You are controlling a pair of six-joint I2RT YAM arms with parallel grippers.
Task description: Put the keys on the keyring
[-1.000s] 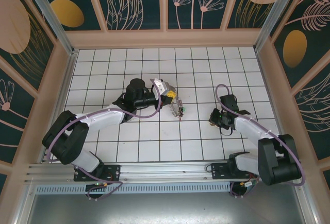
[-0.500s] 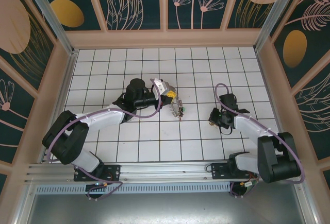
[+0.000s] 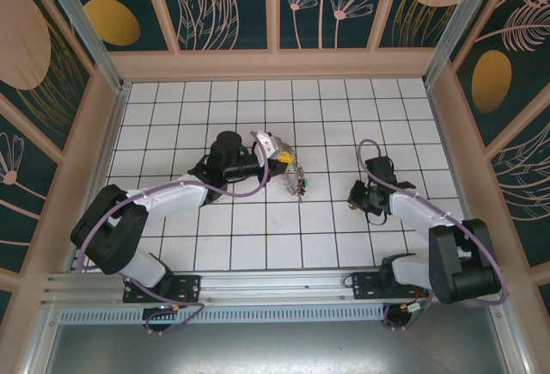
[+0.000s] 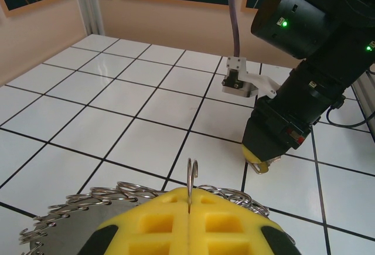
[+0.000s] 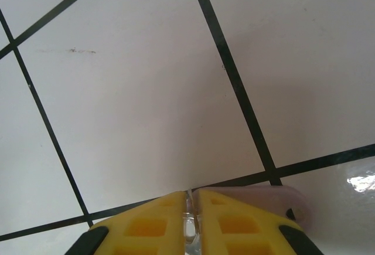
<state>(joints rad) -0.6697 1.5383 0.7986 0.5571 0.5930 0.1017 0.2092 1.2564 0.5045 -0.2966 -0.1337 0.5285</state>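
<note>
The left gripper has its yellow pads pressed together, clamped on the thin wire of the keyring. The wire stands upright out of the seam between the pads. Seen from above, this gripper sits near the middle of the white tiled table, with a small cluster of keys at its tip.

The right gripper has its pads almost together, pinching the silvery blade of a pale purple-headed key. The head lies beside one pad, close over a tile; whether it touches cannot be told. From above, the right gripper stands to the right of the keyring, apart from it.
</note>
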